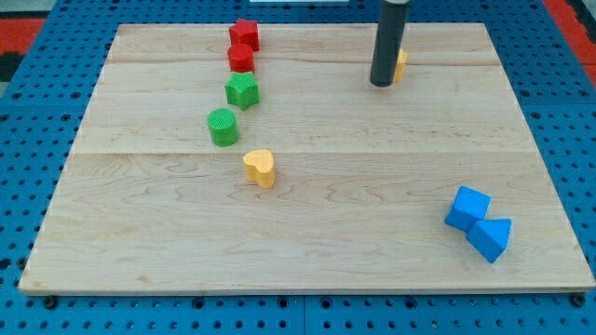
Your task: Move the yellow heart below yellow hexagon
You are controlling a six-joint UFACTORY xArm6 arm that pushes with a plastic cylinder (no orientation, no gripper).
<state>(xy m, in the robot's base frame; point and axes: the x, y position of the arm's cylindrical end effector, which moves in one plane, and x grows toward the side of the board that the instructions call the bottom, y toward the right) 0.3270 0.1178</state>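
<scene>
The yellow heart [260, 168] lies on the wooden board left of centre. The yellow hexagon [400, 64] sits near the view's top, right of centre, mostly hidden behind my rod. My tip [381, 84] rests on the board just at the hexagon's left side, touching or almost touching it. The heart is far to the lower left of the tip.
A red star-like block [245, 34] and a red cylinder [241, 59] stand at the top left of centre. A green star [242, 90] and a green cylinder [223, 127] follow below them. Two blue blocks [467, 207] [491, 236] touch each other at the lower right.
</scene>
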